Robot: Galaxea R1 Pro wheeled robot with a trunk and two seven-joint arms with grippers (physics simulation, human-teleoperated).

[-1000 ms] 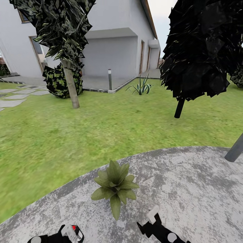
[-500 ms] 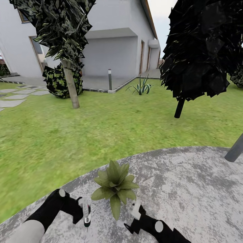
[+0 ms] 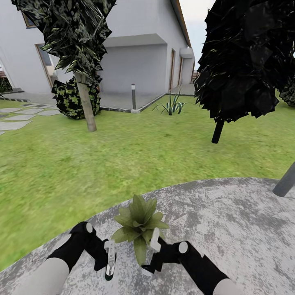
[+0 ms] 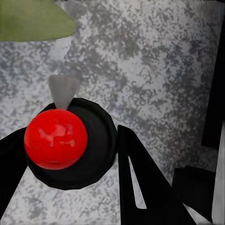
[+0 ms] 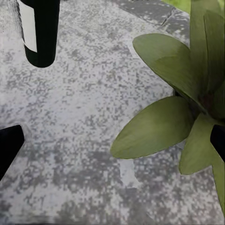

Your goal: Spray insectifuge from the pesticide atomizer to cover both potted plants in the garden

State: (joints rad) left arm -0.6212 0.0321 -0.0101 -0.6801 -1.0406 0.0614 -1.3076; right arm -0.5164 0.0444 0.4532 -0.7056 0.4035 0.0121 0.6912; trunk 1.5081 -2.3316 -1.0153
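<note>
From the head view, both black arms reach down to the round mottled-grey stone patio (image 3: 229,221), one on each side of a small potted plant with broad light-green leaves (image 3: 139,223). The left gripper (image 3: 110,256) hangs just beside the plant's leaves with a slim dark bottle, the pesticide atomizer (image 3: 109,273), pinched between its fingers and pointing downward. The right gripper (image 3: 155,241) sits against the leaves on the other side; whether its fingers are spread or closed I cannot tell here.

In the left wrist view, the atomizer (image 4: 63,140) appears end on, a red rounded cap on a black round body with a greyish cone in front, the black fingers (image 4: 140,183) tight at its sides. A leaf edge shows nearby.

In the right wrist view, the plant (image 5: 178,108) is close, and the fingers seem set wide apart.

My worry: the nozzle seems aimed at stone, so spray could miss the leaves, and the right arm may knock the plant.
</note>
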